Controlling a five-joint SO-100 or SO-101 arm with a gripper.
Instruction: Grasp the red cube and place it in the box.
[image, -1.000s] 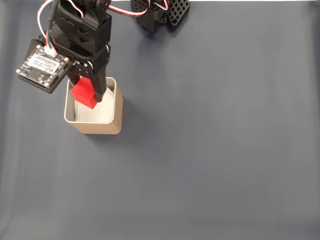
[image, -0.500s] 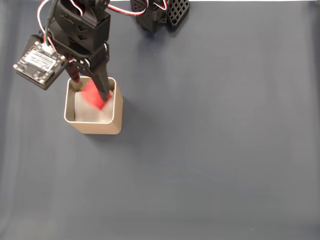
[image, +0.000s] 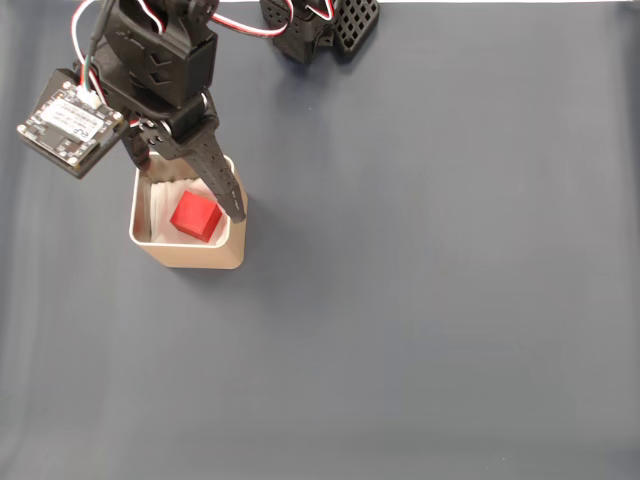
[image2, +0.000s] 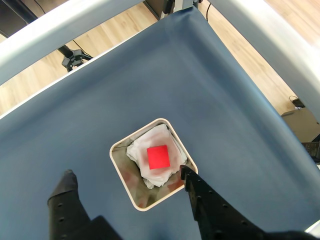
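Wrist view, nearest: the hand (image2: 127, 182) is spread wide, holding nothing. One dark finger sits at lower left, the other at lower right, with the box between and just beyond them. In the fixed view the hand (image: 185, 180) hangs over the box's top edge, one finger slanting across the box's right rim, the other at its upper left corner.

The box (image2: 121, 172) stands upright on the blue-grey table (image2: 200, 90), opening facing up. Rim reads as a rounded square, so no clear long axis; in the wrist view it sits rotated, a corner towards the top of the picture. In the fixed view the box (image: 190, 257) is nearly square to the picture edges, tan wall showing on the near side.

The red cube (image2: 158, 156) lies inside the box on crumpled white lining (image2: 167, 172), free of both fingers. One flat face points up; as a cube it has no long axis. In the fixed view the red cube (image: 195, 217) rests a little right of centre, slightly turned against the box walls.

Judgement: grasp and placement appear done. What is left, if anything, is lifting the hand clear of the rim.

Farther off: wooden floor (image2: 105, 37) beyond the table edge.
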